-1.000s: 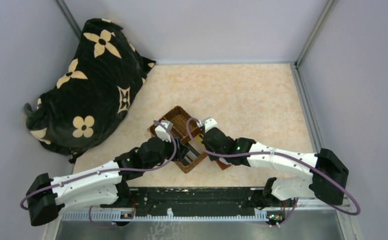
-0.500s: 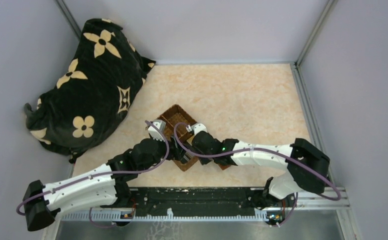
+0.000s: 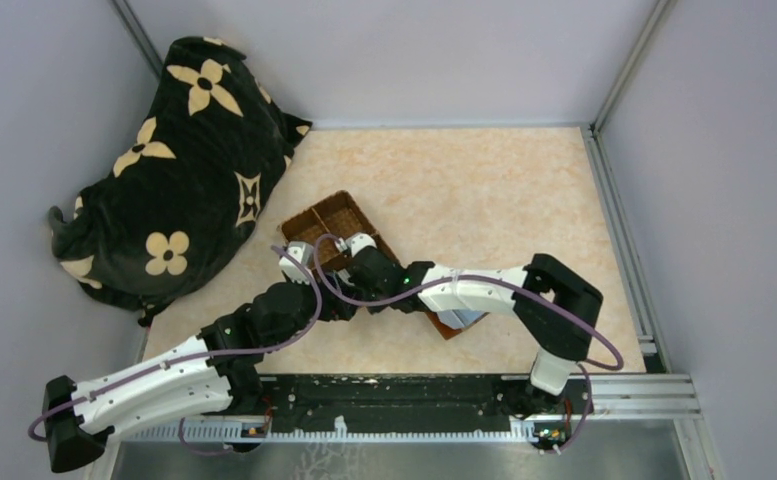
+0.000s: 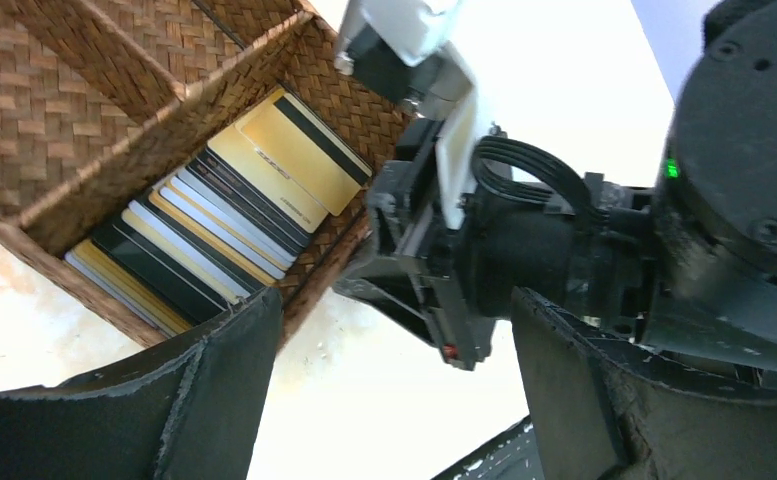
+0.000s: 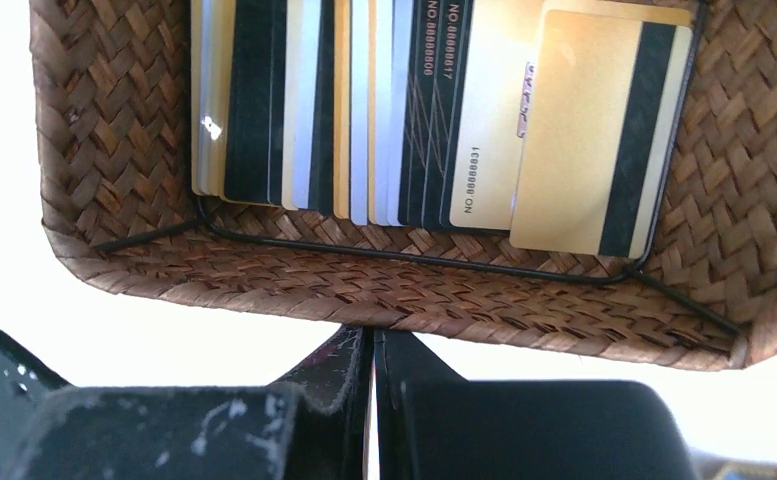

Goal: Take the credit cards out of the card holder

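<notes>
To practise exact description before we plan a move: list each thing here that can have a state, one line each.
Thin gold, silver and dark plastic cards: out of the holder, overlapped in the tray's end compartment.
Woven brown wicker tray: on the table, holding the cards.
Flat reddish-brown card holder: on the table, mostly hidden under the right arm.
Left gripper: open, empty.
Right gripper: shut, empty.

Over the last second, the woven brown wicker basket (image 3: 326,215) slid left and farther from the arm bases across the pale marbled desk (image 3: 494,190). The white right arm (image 3: 484,290) folded at the elbow and swung left after it, carrying the right gripper (image 5: 373,345) along and uncovering more of the flat reddish-brown card holder (image 3: 454,325). The white left arm (image 3: 164,370) drew back toward the near-left corner, and the left gripper (image 4: 394,310) shifted left with it.
</notes>
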{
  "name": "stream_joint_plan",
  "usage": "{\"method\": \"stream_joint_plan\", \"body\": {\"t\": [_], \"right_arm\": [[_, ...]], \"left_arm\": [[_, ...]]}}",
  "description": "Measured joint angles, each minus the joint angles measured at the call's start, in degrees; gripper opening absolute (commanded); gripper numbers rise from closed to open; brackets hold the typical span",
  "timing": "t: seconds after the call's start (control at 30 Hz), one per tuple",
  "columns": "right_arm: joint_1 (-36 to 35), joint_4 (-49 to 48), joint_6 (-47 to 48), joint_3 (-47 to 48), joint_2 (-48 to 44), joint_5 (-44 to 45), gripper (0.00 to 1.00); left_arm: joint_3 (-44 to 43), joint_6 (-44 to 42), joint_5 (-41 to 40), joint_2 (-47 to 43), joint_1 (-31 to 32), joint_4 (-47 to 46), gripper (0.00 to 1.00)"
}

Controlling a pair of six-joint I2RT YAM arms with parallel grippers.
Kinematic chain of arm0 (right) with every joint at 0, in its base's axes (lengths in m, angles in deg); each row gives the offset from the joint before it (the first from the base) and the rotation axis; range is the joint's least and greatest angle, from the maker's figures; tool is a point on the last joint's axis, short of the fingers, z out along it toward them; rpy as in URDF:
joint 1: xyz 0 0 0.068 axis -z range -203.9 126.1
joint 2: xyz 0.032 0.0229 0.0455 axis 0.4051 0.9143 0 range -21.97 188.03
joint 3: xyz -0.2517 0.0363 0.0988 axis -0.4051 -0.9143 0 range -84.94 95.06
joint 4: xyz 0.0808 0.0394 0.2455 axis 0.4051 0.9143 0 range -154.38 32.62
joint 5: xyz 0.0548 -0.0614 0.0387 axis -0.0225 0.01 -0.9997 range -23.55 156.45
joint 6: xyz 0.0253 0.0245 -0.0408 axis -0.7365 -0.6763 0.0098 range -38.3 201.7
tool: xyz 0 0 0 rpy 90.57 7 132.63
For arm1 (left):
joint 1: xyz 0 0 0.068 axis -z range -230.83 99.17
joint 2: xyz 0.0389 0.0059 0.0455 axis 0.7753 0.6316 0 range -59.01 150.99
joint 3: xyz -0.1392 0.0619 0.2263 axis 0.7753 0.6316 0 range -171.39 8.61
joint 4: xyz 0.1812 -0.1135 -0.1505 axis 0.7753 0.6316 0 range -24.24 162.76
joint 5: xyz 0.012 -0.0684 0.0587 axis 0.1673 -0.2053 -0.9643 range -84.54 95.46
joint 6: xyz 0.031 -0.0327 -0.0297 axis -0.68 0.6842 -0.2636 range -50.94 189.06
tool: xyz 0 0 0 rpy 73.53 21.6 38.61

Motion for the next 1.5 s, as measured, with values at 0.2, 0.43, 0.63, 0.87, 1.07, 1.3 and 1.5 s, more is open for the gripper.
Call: {"method": "stream_joint_plan", "body": {"t": [0.2, 0.43, 0.63, 0.87, 1.07, 1.3, 1.5], "right_arm": [[3.2, -1.7, 1.8, 4.9, 5.5, -3.2, 0.0], [7.3, -1.7, 3.4, 3.9, 1.8, -3.8, 0.0], [10.2, -1.2, 2.0, -5.6, -19.0, -2.5, 0.13], [19.7, 2.9, -0.7, -17.4, -37.7, 1.1, 0.0], [22.3, 11.1, -2.4, -22.1, -41.7, 3.3, 0.24], [22.3, 15.0, -3.6, -26.3, -44.1, 3.3, 0.12], [22.3, 15.8, -5.7, -26.8, -45.1, 4.0, 0.06]], "left_arm": [[0.1, 0.9, -0.2, 0.9, 0.0, 0.3, 0.9], [0.1, 0.8, 2.8, 4.9, 0.0, -1.4, 0.59], [-0.1, -0.8, 8.9, 13.2, 0.5, -8.7, 0.15], [-8.5, -2.0, 15.7, 30.8, 3.7, -16.5, 0.0], [-13.7, 0.2, 20.7, 42.0, 4.4, -25.8, 0.13], [-14.8, 2.2, 23.1, 45.1, 4.6, -28.7, 0.31], [-18.8, 5.0, 24.7, 49.2, 6.8, -31.7, 0.31]]}}
